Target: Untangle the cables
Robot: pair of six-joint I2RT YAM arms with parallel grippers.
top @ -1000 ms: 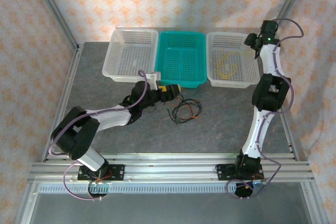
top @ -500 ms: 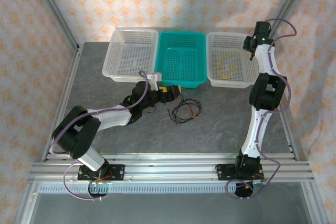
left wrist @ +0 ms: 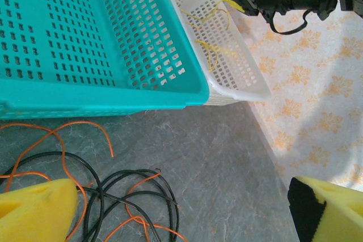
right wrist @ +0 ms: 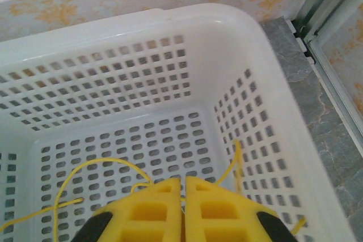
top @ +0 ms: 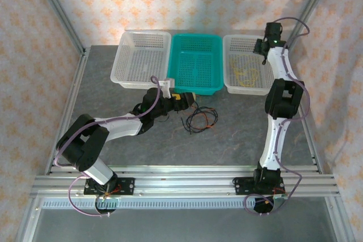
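Note:
A tangle of black and orange cables (top: 199, 119) lies on the grey table in front of the teal basket (top: 215, 66). My left gripper (top: 184, 99) rests just left of that tangle, and in the left wrist view it (left wrist: 181, 213) is open, with the tangle (left wrist: 113, 196) by its left pad. A yellow cable (top: 243, 73) lies in the right white basket (top: 273, 88). My right gripper (top: 260, 46) hangs over that basket's far right corner. In the right wrist view it (right wrist: 183, 188) is shut, with strands of the yellow cable (right wrist: 96, 168) converging at its fingertips.
An empty white basket (top: 122, 66) stands at the back left, beside the teal one. The three baskets sit in a row along the table's far side. Aluminium frame posts (top: 57, 15) rise at both back corners, in front of patterned walls.
My right gripper has closed and swung left, from beyond the right basket's corner to over it. The yellow cable has shifted and spread a little. The left arm has stayed still.

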